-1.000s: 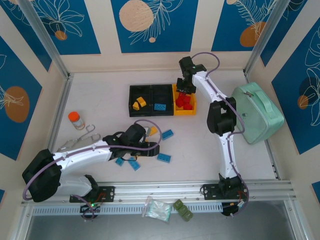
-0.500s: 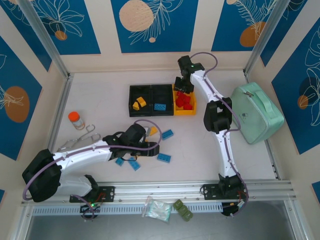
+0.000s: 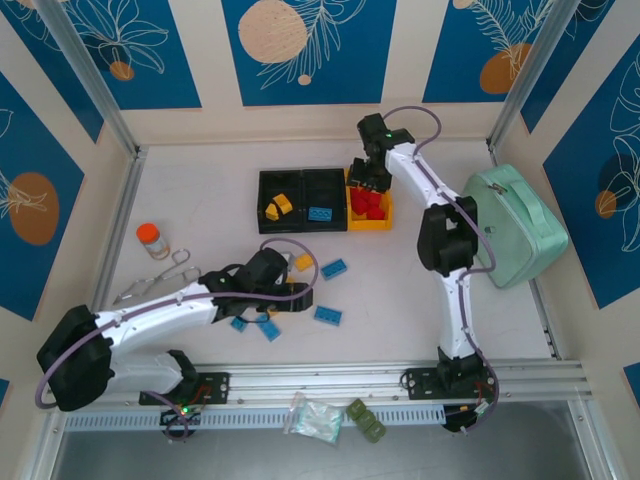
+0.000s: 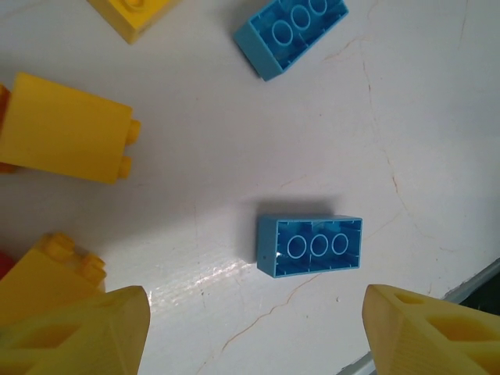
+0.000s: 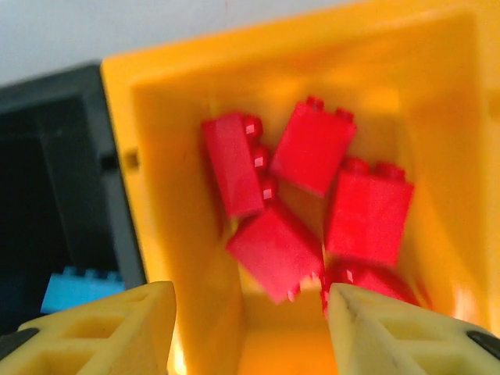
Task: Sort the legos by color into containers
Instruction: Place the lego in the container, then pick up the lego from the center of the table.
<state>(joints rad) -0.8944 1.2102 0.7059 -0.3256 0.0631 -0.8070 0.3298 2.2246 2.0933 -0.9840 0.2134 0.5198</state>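
My left gripper (image 3: 297, 296) (image 4: 254, 303) hovers open over loose legos near the table's front. An upside-down blue lego (image 4: 310, 244) (image 3: 327, 315) lies on the table just ahead of its fingers (image 4: 82, 332), untouched. Another blue lego (image 4: 291, 31) and yellow legos (image 4: 66, 129) lie around it. My right gripper (image 3: 368, 183) (image 5: 250, 295) is open above the yellow bin (image 3: 368, 226) (image 5: 180, 195), which holds several red legos (image 5: 367, 211); one red lego (image 5: 275, 251) sits blurred just below the jaws. The left black bin (image 3: 264, 190) holds yellow legos (image 3: 278, 207), the middle black bin (image 3: 325, 182) a blue lego (image 3: 320, 213).
An orange-capped jar (image 3: 150, 237) and metal tongs (image 3: 160, 278) lie at the left. A mint-green case (image 3: 510, 225) stands at the right. A plastic bag (image 3: 318, 418) and a green lump (image 3: 366, 420) rest below the front rail.
The right gripper has shifted a little over the yellow bin. The left arm has drawn back slightly to the left.
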